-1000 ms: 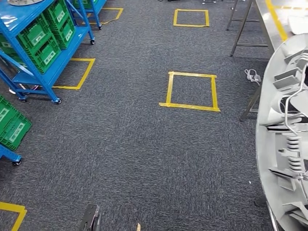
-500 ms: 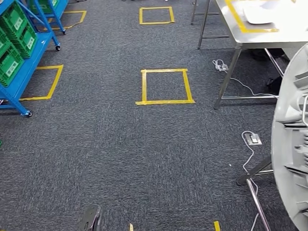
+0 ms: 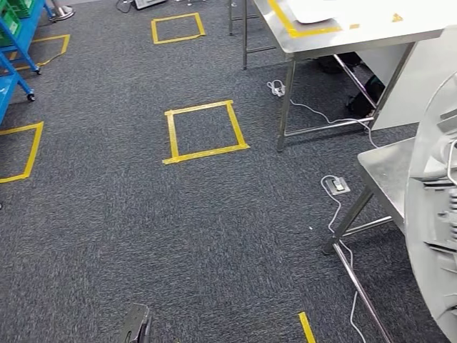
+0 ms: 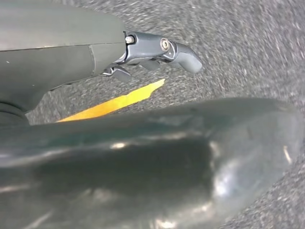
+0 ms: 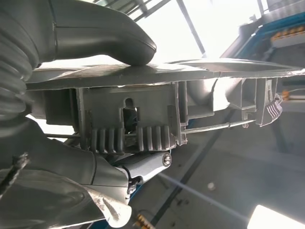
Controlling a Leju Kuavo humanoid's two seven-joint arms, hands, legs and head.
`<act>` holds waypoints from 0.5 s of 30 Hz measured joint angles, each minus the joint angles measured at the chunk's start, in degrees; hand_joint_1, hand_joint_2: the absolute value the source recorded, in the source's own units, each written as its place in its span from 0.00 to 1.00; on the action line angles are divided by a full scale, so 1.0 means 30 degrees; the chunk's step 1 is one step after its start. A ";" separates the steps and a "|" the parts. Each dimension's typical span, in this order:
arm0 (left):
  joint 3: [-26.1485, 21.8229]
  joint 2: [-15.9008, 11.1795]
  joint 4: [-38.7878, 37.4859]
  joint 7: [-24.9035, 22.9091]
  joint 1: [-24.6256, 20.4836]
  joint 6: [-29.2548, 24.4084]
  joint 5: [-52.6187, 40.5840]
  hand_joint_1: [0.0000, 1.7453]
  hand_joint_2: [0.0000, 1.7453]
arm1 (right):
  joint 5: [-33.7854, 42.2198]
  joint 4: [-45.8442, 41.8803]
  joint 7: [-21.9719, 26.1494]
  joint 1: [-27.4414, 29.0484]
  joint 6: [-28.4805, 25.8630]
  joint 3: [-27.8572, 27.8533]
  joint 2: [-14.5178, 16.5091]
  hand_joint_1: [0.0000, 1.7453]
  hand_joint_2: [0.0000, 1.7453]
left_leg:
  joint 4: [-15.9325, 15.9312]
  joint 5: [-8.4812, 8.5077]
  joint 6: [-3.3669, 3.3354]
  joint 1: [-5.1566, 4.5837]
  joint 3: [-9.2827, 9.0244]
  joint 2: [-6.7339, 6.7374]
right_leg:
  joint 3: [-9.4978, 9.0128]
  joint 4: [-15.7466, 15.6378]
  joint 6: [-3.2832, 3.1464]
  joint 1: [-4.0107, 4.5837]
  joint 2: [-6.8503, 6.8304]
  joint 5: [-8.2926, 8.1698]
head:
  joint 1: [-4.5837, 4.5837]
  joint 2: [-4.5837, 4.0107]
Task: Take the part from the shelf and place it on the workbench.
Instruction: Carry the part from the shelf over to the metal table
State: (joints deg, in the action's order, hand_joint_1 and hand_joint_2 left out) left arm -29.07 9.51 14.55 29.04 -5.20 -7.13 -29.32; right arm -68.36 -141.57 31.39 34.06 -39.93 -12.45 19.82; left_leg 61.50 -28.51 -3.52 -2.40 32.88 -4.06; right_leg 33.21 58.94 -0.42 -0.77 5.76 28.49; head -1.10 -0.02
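Dark grey carpet (image 3: 161, 236) with yellow tape squares (image 3: 203, 131); steel workbench (image 3: 345, 28) far right. Part (image 3: 431, 229), grey ribbed disc, near right, pinched in right hand (image 5: 72, 143). Left hand (image 4: 151, 50) empty, fingers apart. Advice: keep part level, clear bench edge before lowering.

We see a dark grey speckled carpet (image 3: 161, 229) marked with yellow tape squares (image 3: 203, 131). The workbench (image 3: 345, 28) is silver steel with a yellow stripe, the part (image 3: 433, 221) pale grey, the shelf frame (image 3: 16, 43) blue.

yellow tape squares (image 3: 204, 131); floor cables (image 3: 334, 196)
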 joint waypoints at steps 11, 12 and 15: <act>-0.0129 0.0199 -0.0013 0.0053 0.0060 -0.0220 -0.0361 0.00 0.00 | 0.0069 0.0078 -0.1392 0.0440 0.0011 -0.0404 0.0036 1.00 1.00 | -0.2965 0.0714 0.0191 0.0380 -0.1344 0.2068 | 0.2352 0.4044 0.0969 -0.0100 -0.1772 0.1900 | 0.0053 0.0000; -0.0146 0.0215 -0.0013 0.0053 0.0048 -0.0262 -0.0373 0.00 0.00 | 0.0028 0.0107 -0.1573 0.0556 0.0013 -0.0448 0.0036 1.00 1.00 | -0.2834 0.0596 0.0330 0.0492 -0.1345 0.2345 | 0.2030 0.3497 0.1186 -0.0226 -0.1932 0.1457 | 0.0051 0.0000; -0.0188 0.0208 -0.0013 0.0046 -0.0001 -0.0426 -0.0410 0.00 0.00 | -0.0102 0.0259 -0.2096 0.0838 0.0013 -0.0546 0.0040 1.00 1.00 | -0.2076 0.0030 0.0917 0.0776 -0.1278 0.2944 | 0.0187 0.0325 0.1738 -0.0477 -0.2798 0.0136 | 0.0106 0.0000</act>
State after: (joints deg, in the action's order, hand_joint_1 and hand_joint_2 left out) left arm -29.63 10.14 14.51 29.18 -5.21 -8.41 -30.54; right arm -68.66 -140.79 25.10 36.57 -39.89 -14.09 19.94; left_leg 55.28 -28.41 -0.77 -0.08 29.04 4.77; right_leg 33.77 59.92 4.79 -2.20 -2.63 28.90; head -0.79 -0.02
